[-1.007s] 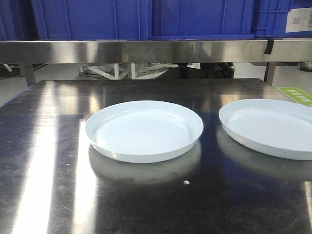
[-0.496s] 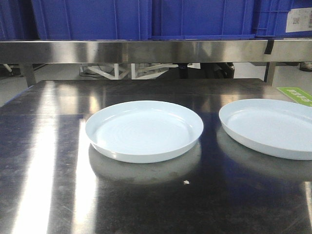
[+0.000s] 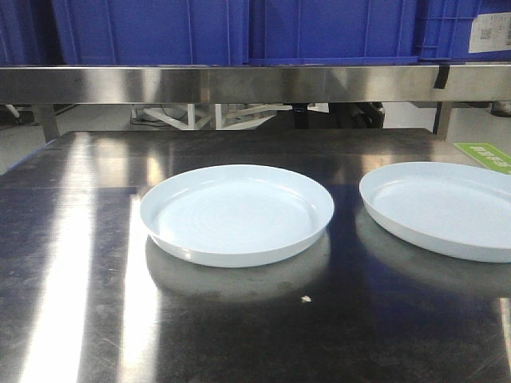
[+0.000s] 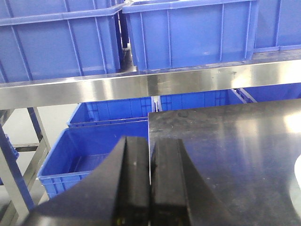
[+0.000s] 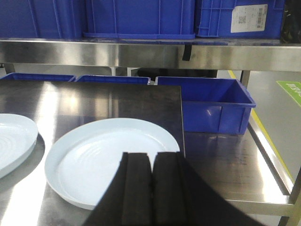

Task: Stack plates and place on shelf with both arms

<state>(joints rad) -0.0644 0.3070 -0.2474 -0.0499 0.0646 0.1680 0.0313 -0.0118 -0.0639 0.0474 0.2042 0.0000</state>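
The right gripper, closed and empty, sits just in front of the right plate by the table's right edge. The left gripper, likewise closed, hangs farther off at the left edge.

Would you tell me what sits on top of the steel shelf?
Blue crates stand side by side on the shelf; the rightmost carries a white label. Their walls hide whatever they hold.

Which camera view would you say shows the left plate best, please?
The front view: the left plate lies whole and unobstructed on the tabletop. The right wrist view cuts it off at the frame edge; the left wrist view shows only a pale sliver, possibly it.
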